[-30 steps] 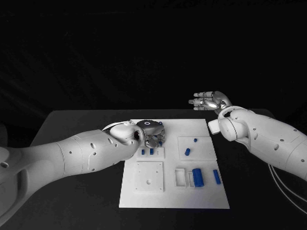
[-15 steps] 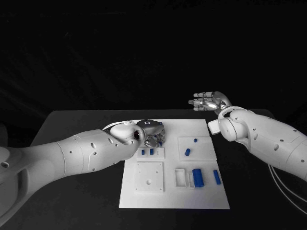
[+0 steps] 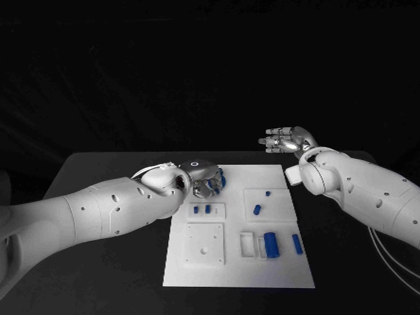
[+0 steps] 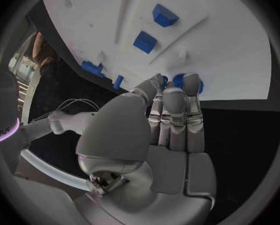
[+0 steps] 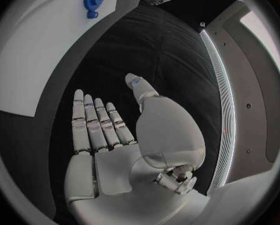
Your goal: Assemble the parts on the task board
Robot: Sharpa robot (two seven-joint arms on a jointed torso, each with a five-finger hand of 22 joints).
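Lifting slightly from where it sat a second ago, the silver left hand (image 3: 206,182) has its fingers pressed together, their tips around a small round blue gear-like part (image 4: 189,84) at the far edge of the white task board (image 3: 210,262), so the pick-up seems under way. Beyond the board, the silver right hand (image 3: 284,140) stays raised, spread and empty.

No legible text, label or number anywhere, perhaps for want of a sharper view.
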